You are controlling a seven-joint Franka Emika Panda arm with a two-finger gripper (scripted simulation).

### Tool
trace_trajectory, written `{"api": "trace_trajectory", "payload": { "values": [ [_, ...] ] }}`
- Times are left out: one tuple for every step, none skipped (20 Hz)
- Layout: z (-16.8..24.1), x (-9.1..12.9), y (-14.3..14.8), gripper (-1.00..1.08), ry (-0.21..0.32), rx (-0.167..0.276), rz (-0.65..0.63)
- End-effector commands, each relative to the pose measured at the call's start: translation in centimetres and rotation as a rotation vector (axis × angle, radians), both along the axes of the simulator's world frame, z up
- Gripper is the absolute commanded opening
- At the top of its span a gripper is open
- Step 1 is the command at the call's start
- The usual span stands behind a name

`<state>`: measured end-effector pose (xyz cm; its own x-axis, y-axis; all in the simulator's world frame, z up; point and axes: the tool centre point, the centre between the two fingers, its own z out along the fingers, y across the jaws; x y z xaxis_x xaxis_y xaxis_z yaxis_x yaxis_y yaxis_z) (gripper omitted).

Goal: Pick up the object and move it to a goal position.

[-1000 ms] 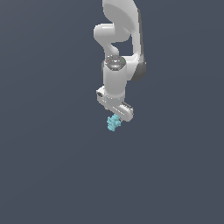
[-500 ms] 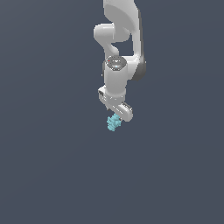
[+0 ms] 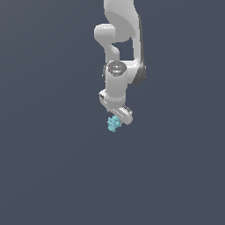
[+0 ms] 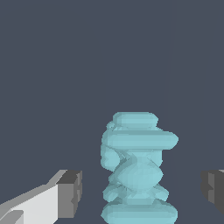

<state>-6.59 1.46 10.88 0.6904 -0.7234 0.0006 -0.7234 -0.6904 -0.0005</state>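
Note:
The object (image 3: pixel 113 124) is a small light-cyan lumpy piece just below the white arm's hand in the exterior view. My gripper (image 3: pixel 116 121) is down over it. In the wrist view the object (image 4: pixel 136 168) stands upright between the two dark-tipped fingers (image 4: pixel 70 192), with a clear gap on each side. The gripper (image 4: pixel 142 190) is open and neither pad touches the object. The second fingertip shows only at the picture's edge.
Plain dark grey ground fills both views around the arm (image 3: pixel 121 52). No other objects, containers or goal marker show.
The hand has hardly turned about its wrist over the last second, so its finger bar looks about as slanted as before. The object has stayed in the same spot.

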Motion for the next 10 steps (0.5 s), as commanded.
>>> {"api": "trace_trajectory", "payload": {
  "values": [
    [-1.3,-0.1,0.0,1.0,0.001,0.0,-0.001],
    [-1.7,-0.1,0.0,1.0,0.001,0.0,-0.002],
    [-2.1,-0.1,0.0,1.0,0.001,0.0,-0.002],
    [-2.4,-0.1,0.0,1.0,0.001,0.0,-0.002],
    [-2.7,-0.1,0.0,1.0,0.001,0.0,-0.002],
    [-2.9,-0.1,0.0,1.0,0.001,0.0,-0.002],
    [-3.0,0.0,0.0,1.0,0.001,0.0,-0.002],
    [-3.1,0.0,0.0,1.0,0.001,0.0,-0.002],
    [-3.1,0.0,0.0,1.0,0.001,0.0,-0.002],
    [-3.1,0.0,0.0,-1.0,0.001,0.0,-0.002]
  ]
}}
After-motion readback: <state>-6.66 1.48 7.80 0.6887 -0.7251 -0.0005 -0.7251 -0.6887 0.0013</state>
